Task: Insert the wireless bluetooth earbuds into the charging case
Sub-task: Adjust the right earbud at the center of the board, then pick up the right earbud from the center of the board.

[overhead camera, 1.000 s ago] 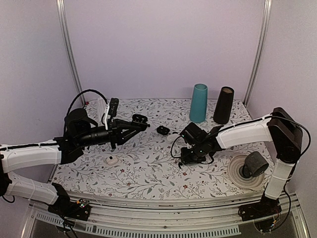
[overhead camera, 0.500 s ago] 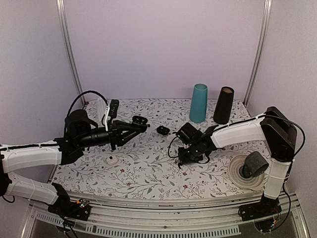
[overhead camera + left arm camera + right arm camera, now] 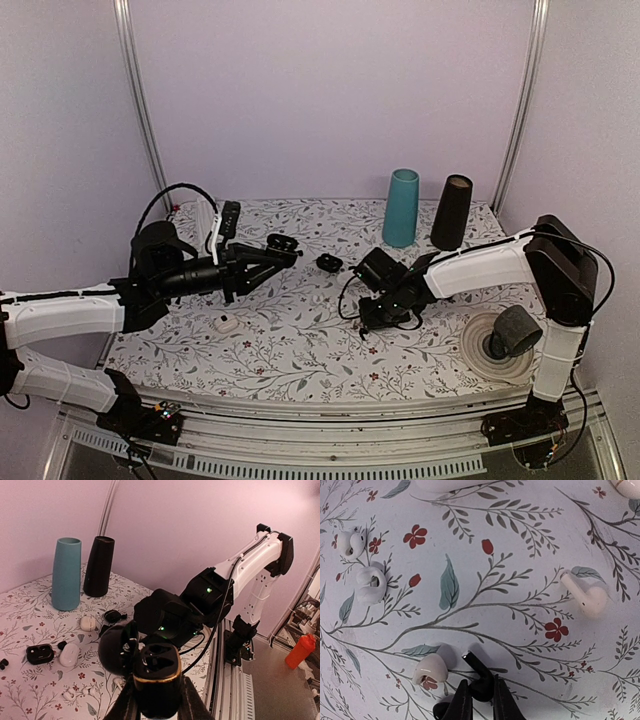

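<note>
My left gripper (image 3: 156,702) is shut on an open black charging case (image 3: 156,672) with a gold rim. It holds the case above the table, lid swung to the left and both sockets empty. The case also shows in the top view (image 3: 283,243). My right gripper (image 3: 481,687) is down at the table (image 3: 372,322), shut on a black earbud (image 3: 475,664) whose stem points up-left. A second black earbud (image 3: 442,711) lies just left of the fingers. White earbuds (image 3: 370,582) lie around it, one (image 3: 430,670) close on the left and one (image 3: 585,596) to the right.
A teal cup (image 3: 402,207) and a black cup (image 3: 452,212) stand at the back. A small black case (image 3: 328,262) lies mid-table, and a white piece (image 3: 228,324) lies at the front left. A dark roll on a round dish (image 3: 505,340) sits at the right.
My right gripper has shifted a little to the left along the table. The left arm has kept still with the case.
</note>
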`<state>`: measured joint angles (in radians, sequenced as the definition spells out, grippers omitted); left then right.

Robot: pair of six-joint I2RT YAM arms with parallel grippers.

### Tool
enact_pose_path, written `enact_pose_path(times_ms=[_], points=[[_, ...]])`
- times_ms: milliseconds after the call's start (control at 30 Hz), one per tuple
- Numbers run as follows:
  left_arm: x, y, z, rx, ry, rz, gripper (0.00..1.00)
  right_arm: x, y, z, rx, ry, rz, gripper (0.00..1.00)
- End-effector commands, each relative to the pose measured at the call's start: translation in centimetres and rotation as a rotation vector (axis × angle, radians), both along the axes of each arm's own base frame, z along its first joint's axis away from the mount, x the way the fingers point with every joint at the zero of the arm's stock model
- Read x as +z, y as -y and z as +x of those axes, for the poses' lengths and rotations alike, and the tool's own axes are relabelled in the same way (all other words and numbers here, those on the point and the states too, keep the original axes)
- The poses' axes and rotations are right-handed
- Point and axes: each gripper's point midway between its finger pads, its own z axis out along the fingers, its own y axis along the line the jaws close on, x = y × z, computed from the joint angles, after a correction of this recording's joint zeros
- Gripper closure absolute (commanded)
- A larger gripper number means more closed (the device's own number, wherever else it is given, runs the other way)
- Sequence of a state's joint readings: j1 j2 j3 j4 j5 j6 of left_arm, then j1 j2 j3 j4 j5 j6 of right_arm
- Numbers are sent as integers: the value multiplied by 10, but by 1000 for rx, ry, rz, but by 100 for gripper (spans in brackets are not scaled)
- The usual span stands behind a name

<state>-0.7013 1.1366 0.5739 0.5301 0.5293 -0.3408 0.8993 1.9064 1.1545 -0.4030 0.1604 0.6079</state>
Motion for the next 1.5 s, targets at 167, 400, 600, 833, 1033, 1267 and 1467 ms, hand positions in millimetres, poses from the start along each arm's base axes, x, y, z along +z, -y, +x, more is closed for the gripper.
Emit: enact_pose_path(times_ms=[167, 400, 600, 833, 1033, 1267, 1467], points=[[-19, 3, 4, -14, -18, 42, 100, 27, 1, -3, 132, 93, 5, 94], [-27, 6, 6, -24, -35, 53, 100, 18, 18, -17, 156, 59, -45, 88], [-28, 6, 6, -24, -37, 56, 100, 22, 38, -27, 117, 48, -70, 60], [-26, 6, 7, -20, -39, 53, 100, 29, 42, -34, 12, -15, -7, 47], [-24, 5, 7, -11, -42, 45, 100, 41, 14, -47, -68, -105, 215, 53], [-20, 3, 6, -3, -34, 35, 100, 34, 28, -37, -241, -112, 236, 72], [-18, 0, 4, 1, -29, 31, 100, 33, 24, -35, -307, -140, 290, 72]])
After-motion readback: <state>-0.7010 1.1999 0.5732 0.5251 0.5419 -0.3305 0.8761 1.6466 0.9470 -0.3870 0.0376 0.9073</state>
